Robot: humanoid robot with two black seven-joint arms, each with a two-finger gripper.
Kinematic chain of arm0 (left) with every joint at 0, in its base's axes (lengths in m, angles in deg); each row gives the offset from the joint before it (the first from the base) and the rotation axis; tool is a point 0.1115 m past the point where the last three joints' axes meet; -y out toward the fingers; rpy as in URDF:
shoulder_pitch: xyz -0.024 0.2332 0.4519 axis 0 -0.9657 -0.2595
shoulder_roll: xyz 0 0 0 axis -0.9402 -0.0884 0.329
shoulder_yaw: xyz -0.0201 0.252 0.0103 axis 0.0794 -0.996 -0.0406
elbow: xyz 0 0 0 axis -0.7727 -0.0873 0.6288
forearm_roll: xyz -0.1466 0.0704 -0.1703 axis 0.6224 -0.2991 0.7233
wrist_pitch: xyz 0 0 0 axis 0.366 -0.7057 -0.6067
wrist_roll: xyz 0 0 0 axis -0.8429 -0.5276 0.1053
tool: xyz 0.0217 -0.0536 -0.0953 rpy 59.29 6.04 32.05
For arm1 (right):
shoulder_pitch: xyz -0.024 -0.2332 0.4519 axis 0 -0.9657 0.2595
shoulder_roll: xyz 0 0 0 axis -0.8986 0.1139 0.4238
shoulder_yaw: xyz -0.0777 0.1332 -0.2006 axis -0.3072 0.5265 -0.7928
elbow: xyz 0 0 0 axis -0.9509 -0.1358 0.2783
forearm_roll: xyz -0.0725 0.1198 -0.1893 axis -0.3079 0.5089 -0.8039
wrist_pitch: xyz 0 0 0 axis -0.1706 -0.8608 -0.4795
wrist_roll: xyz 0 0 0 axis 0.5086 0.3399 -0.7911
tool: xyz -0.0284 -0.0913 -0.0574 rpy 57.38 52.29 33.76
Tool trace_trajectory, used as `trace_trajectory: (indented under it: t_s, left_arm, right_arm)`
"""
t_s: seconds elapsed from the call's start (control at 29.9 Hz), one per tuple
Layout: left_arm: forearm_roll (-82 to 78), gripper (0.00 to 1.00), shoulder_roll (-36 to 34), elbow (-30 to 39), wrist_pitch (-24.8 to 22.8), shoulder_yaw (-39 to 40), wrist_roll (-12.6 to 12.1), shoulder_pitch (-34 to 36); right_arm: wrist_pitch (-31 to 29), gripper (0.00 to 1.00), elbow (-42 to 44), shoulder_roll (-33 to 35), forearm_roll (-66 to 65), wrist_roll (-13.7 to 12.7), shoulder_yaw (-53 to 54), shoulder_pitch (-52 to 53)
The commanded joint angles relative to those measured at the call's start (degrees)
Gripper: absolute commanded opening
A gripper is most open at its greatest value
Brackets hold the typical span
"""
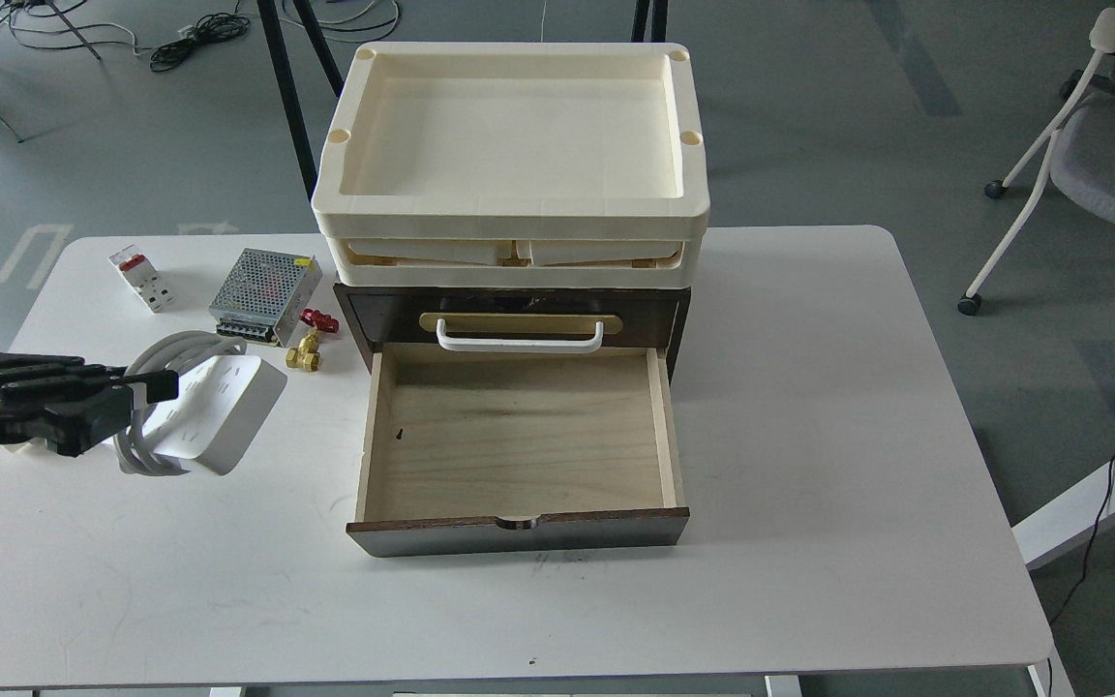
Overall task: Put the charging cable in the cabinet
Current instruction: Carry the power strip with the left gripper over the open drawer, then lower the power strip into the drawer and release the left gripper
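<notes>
left gripper [146, 387] is seen dark and side-on at the coiled end of the charging cable [214, 411], finger spacing cannot be told. cable is held above the table [809, 387] just left of the cabinet [369, 310], whose bottom drawer [519, 436] is pulled open and empty. cord loops and strip body should be gripped together so nothing dangles when carried over the drawer's left wall.

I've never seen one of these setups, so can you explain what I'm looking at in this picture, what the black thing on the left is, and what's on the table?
This is taken from the robot's own head, looking down at a white table. The black thing is its left arm; its grasping tool sits at the charging cable, a white power strip with looped cord. It has gripped it and holds it above the table. The right arm is out of view. In the middle stands the cabinet, bottom drawer pulled open and empty, cream trays stacked on top. Behind the strip lie a metal power supply, a brass valve and a small breaker block.
</notes>
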Motion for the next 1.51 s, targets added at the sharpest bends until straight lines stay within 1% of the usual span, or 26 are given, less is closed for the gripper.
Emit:
trace_trajectory:
  t_s: [0.0, 0.13, 0.27, 0.37, 0.5, 0.57, 0.7, 0.87, 1.0, 1.17, 1.37, 1.47]
  left_arm:
    - [7.11, 0.0, 5.8, 0.05, -3.16, 0.29, 0.03, 0.07]
    - [11.95, 0.0, 11.17, 0.05, -3.7, 1.35, 0.03, 0.25]
    - [16.69, 0.0, 19.42, -0.04, -3.61, 2.49, 0.03, 0.16]
    - [20.57, 0.0, 26.54, -0.39, -2.47, 3.19, 0.03, -0.1]
    - [21.46, 0.0, 34.37, -4.86, -1.15, 3.19, 0.03, -2.11]
    - [21.37, 0.0, 36.84, -7.15, -0.8, 3.28, 0.03, -3.09]
    - [21.19, 0.0, 39.39, -12.33, 0.61, 3.19, 0.03, -4.93]
    - [20.93, 0.0, 42.12, -18.49, 0.52, 3.11, 0.03, -7.22]
    - [20.05, 0.0, 42.21, -20.6, 0.61, 3.02, 0.03, -8.8]
    - [19.96, 0.0, 42.56, -23.5, 0.7, 2.58, 0.03, -8.98]
    - [18.91, 0.0, 44.84, -28.07, 0.87, 2.4, 0.03, -9.15]
    - [17.07, 0.0, 45.63, -30.18, 1.22, 2.49, 0.03, -10.29]
  right_arm:
    - [0.0, 1.0, 0.08, 0.62, 0.0, -0.1, -0.11, -0.09]
    - [0.0, 1.0, 0.08, 0.89, 0.0, -0.27, -0.37, -0.53]
    - [0.0, 1.0, 0.17, 1.06, -0.09, -0.27, -0.55, -0.71]
    - [0.0, 1.0, 0.17, 1.06, -0.09, -0.36, -0.73, -0.71]
    - [0.0, 1.0, 0.17, 1.06, -0.09, -0.36, -0.73, -0.8]
    - [0.0, 1.0, 0.08, 1.15, -0.09, -0.36, -0.73, -0.8]
    - [0.0, 1.0, 0.0, 1.85, -0.09, -0.45, -0.73, -0.88]
    - [0.0, 1.0, -0.27, 1.85, 0.0, -0.45, -0.81, -1.23]
    - [0.0, 1.0, -0.44, 1.85, 0.0, -0.45, -0.9, -1.59]
    - [0.0, 1.0, -0.45, 1.68, 0.0, -0.36, -0.9, -1.59]
    - [0.0, 1.0, -0.44, 1.77, 0.0, -0.36, -0.9, -1.76]
    - [0.0, 1.0, -0.44, 1.77, 0.0, -0.36, -0.81, -1.94]
